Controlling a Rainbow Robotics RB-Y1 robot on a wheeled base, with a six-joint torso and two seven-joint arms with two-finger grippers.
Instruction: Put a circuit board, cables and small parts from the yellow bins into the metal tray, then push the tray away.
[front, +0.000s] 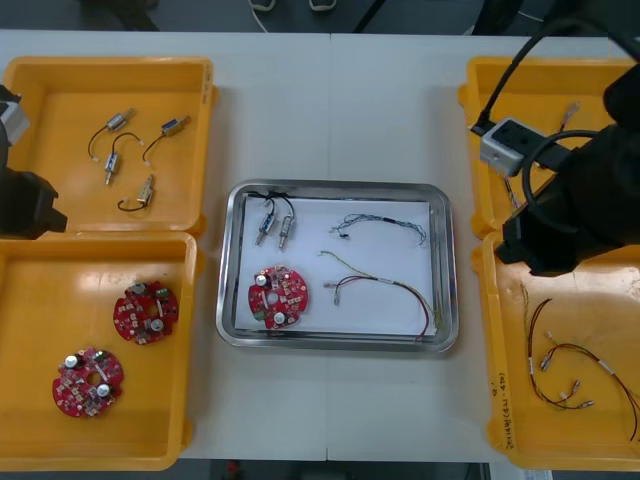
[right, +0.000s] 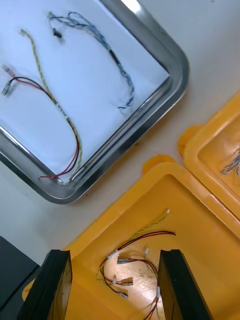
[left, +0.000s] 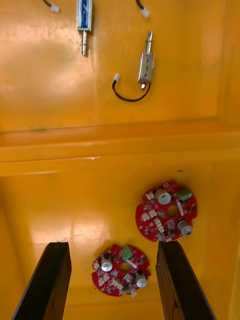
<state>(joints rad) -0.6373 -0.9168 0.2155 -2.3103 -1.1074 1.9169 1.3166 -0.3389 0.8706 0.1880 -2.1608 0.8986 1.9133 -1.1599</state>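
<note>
I judge the metal tray (front: 338, 186) loaded. My right gripper (right: 115, 252) and left gripper (left: 112, 245) hang released, empty, over yellow bins (front: 60, 300); next, push it away.

Bright overhead light, glare on metal tray (front: 340, 188) rim

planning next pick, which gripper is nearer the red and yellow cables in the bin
Right. The right gripper hangs open over the cables in their bin; the left gripper is across the table, above the circuit boards.
</note>
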